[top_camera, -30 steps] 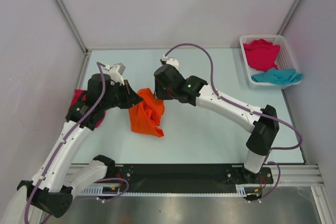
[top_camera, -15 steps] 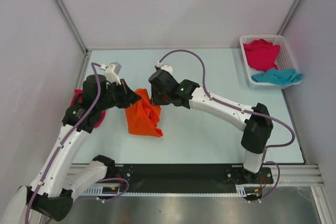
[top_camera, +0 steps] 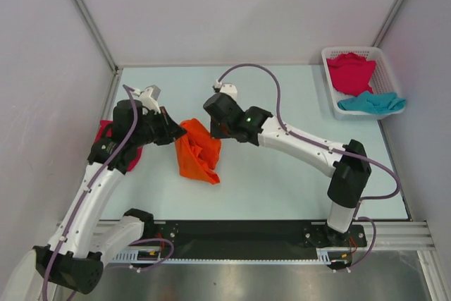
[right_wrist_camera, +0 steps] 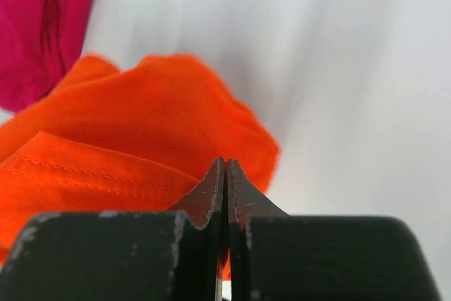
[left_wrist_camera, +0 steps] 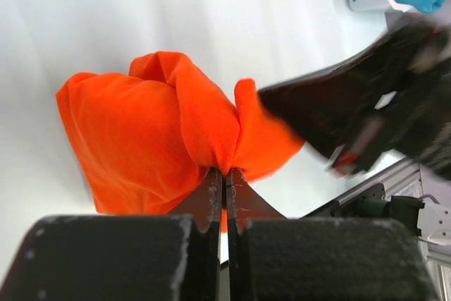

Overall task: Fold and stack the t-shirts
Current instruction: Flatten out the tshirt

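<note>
Top view: I saw the orange t-shirt [top_camera: 197, 154] held up above the table [top_camera: 282, 174] between the arms. The left end effector [top_camera: 178, 132] was at its upper left edge and the right end effector [top_camera: 213, 133] at its upper right. A first magenta t-shirt [top_camera: 106, 130] lay beneath the left arm. A second magenta t-shirt [top_camera: 350, 72] and the teal t-shirt [top_camera: 370, 103] sat in the white basket [top_camera: 330, 58].

Left wrist view: the jaws were clenched on an orange fold.

Right wrist view: the jaws were pinched tight on the orange cloth.

I see a white basket [top_camera: 328, 79] in the far right corner of my pale table [top_camera: 282, 181]. Its sides have little holes.
</note>
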Robot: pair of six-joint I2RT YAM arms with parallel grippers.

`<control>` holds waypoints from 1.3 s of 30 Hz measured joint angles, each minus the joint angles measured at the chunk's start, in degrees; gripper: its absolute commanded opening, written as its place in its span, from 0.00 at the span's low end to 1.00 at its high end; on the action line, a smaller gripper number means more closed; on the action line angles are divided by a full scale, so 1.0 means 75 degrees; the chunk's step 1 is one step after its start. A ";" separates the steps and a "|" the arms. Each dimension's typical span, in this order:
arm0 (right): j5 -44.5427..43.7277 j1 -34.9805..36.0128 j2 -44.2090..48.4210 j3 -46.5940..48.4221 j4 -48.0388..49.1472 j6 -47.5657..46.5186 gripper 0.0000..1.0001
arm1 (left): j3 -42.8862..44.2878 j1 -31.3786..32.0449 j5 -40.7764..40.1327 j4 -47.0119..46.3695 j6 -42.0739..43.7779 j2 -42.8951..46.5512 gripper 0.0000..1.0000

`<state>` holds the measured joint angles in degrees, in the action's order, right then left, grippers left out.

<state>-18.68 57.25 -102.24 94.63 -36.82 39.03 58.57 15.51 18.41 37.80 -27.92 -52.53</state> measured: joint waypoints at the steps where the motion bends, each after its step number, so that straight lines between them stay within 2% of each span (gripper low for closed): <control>1: -0.0079 -0.0149 0.0000 0.0169 -0.0108 -0.0090 0.00 | 0.0006 -0.0047 0.0041 -0.0052 0.0006 -0.0146 0.00; 5: -0.0431 -0.0997 -0.0047 0.1303 -0.0565 -0.0487 0.00 | 0.0420 -0.0411 0.0178 0.0070 0.0137 -0.0985 0.00; 8: -0.0536 -0.1498 -0.0055 0.2387 -0.0758 -0.0720 0.00 | 0.1320 -0.0507 0.0417 0.0029 0.0160 -0.1684 0.00; 14: -0.0597 -0.1801 -0.0289 0.4360 -0.1250 -0.1172 0.00 | 0.3150 -0.0507 0.0711 -0.0061 0.0224 -0.2157 0.00; 17: -0.0618 -0.1848 -0.0294 0.4634 -0.1343 -0.1276 0.00 | 0.3503 -0.0507 0.0903 -0.0207 0.0291 -0.2136 0.02; 20: -0.0673 -0.1848 -0.0198 0.4237 -0.1282 -0.1300 0.00 | 0.3305 -0.0507 0.1067 -0.0312 0.0356 -0.2028 0.15; 21: -0.0801 -0.1848 -0.0125 0.3952 -0.1279 -0.1343 0.00 | 0.3147 -0.0510 0.1093 -0.0344 0.0396 -0.1985 0.36; 23: -0.1052 -0.1958 0.0061 0.3261 -0.1274 -0.1384 0.00 | 0.2748 -0.0621 0.1090 -0.0286 0.0469 -0.1891 0.58; 24: -0.1145 -0.2052 0.0128 0.2970 -0.1309 -0.1387 0.00 | 0.2614 -0.0673 0.1096 -0.0254 0.0513 -0.1888 0.74; 27: -0.1358 -0.2311 0.0169 0.2439 -0.1376 -0.1396 0.00 | 0.2171 -0.0787 0.1090 -0.0160 0.0525 -0.1900 0.88; 33: -0.1594 -0.2451 0.0248 0.2358 -0.1457 -0.1445 0.00 | 0.1297 -0.0796 0.1177 -0.0638 0.0443 -0.1830 0.93; 39: -0.1679 -0.2448 0.0376 0.2363 -0.1463 -0.1451 0.00 | -0.1285 -0.0758 0.1577 -0.2425 -0.0181 -0.2116 0.92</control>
<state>-31.27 38.89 -99.42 112.36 -47.79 28.14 48.93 9.82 30.24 19.62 -29.28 -68.40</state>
